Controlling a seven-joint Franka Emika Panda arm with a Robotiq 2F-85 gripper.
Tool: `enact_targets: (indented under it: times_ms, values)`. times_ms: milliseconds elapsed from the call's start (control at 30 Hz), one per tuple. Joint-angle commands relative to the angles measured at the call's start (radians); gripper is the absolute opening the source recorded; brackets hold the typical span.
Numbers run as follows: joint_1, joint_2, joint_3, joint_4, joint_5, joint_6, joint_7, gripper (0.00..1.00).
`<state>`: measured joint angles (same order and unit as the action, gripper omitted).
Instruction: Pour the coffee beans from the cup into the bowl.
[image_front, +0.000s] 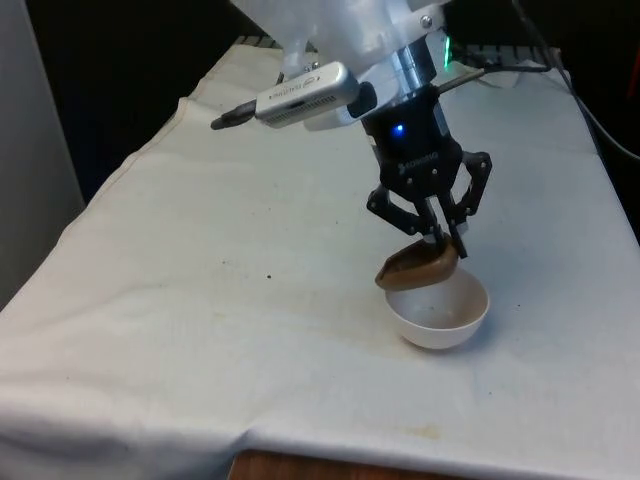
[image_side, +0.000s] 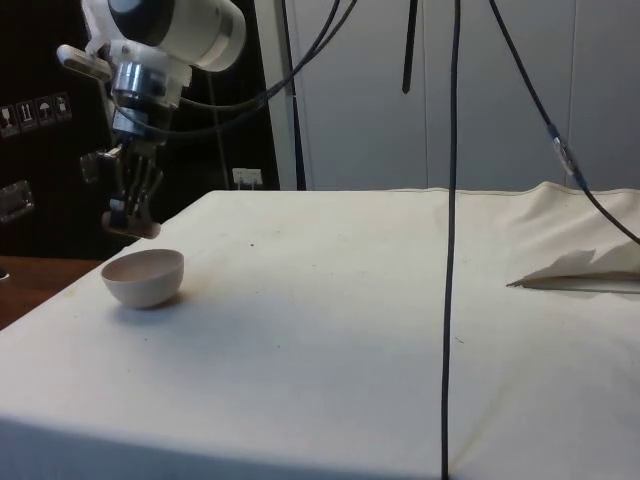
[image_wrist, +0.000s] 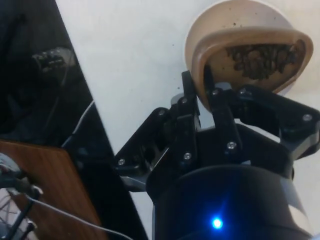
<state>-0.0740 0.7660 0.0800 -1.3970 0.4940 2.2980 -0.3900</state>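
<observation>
My pincer (image_front: 447, 243) is closed down narrow on the rim of the brown cup (image_front: 418, 266), one finger inside the wall and one outside. I hold the cup tilted only partly just above the white bowl (image_front: 440, 312), its mouth over the bowl's rim. Coffee beans (image_wrist: 260, 59) lie heaped in the tilted cup. The bowl rests on the desk's white cloth (image_front: 220, 300), near the desk's front edge.
</observation>
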Motion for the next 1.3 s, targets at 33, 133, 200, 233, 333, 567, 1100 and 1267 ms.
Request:
enact_targets:
  times_ms: [33, 133, 200, 233, 333, 567, 1100, 1267]
  values:
    - [-0.006, -0.012, 0.008, -0.018, 0.027, 0.005, -0.017, 0.00]
    - [-0.005, -0.020, 0.006, -0.032, 0.059, 0.004, -0.037, 0.00]
    - [-0.004, -0.024, 0.006, -0.040, 0.074, 0.005, -0.047, 0.00]
    - [-0.003, -0.026, 0.006, -0.045, 0.081, 0.006, -0.052, 0.00]
    - [-0.002, -0.033, 0.007, -0.057, 0.100, 0.007, -0.065, 0.00]
    - [-0.001, -0.042, 0.007, -0.078, 0.149, 0.006, -0.101, 0.00]
    - [-0.006, -0.036, -0.011, -0.073, 0.316, -0.047, -0.200, 0.00]
    - [-0.005, -0.040, -0.015, -0.075, 0.351, -0.057, -0.217, 0.00]
